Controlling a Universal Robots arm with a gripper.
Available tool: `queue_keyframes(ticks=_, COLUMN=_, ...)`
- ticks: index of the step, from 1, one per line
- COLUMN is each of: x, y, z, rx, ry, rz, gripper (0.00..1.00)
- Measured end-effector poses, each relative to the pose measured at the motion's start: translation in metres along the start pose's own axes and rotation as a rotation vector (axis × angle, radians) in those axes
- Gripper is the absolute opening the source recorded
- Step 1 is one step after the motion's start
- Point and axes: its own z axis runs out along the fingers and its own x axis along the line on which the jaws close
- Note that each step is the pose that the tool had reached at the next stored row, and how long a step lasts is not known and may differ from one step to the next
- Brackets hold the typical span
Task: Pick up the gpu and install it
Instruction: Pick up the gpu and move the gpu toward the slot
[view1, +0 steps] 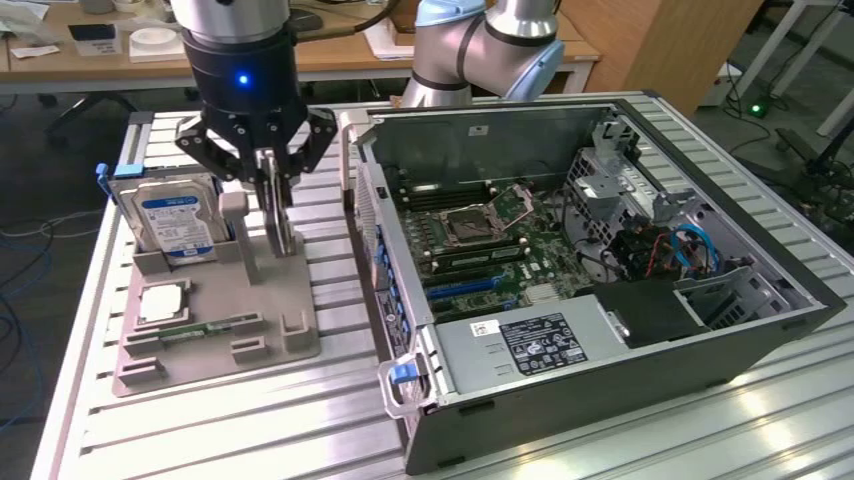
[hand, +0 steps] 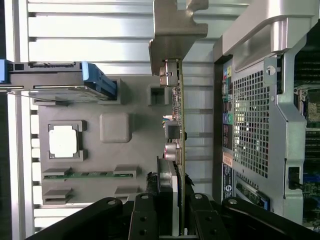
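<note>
1. Dark-faced and thin, the gpu (view1: 279, 230) stands upright on edge at the grey holder tray (view1: 254, 300). Its silvery metal bracket (hand: 175, 30) is at the end farthest from the wrist.
2. The gripper (view1: 276, 190) comes straight down over the card. The jaws stand narrow, pressed on the card's two flat faces near its top edge. Whether the lower edge has left the tray slot cannot be told.
3. In the exterior view, the hard drive (view1: 171, 215) stands at nine o'clock of the gpu, just beside it. The memory stick (view1: 207, 328) lies at seven o'clock, and the open computer case (view1: 747, 340) sits at three o'clock with its motherboard (view1: 481, 240) exposed.
4. Handling judgement: the card looks light and stiff, but fragile. Small components and connectors project from one face, as the wrist view shows, and would not tolerate crushing.
5. Grip judgement: hold across the bare board faces near the top edge, clear of the bracket and the lower connector edge. The present hold spans the cooler and the board instead.
6. Risk judgement: smooth faces may slip under a light squeeze, and any tilt would load the thin edge.
</note>
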Motion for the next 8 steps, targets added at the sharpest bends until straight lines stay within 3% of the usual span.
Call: queue_keyframes(ticks=8, x=-0.0002, y=0.0004, z=-0.0093, rx=-0.0002, ry=0.0001, rz=0.000, gripper=0.28)
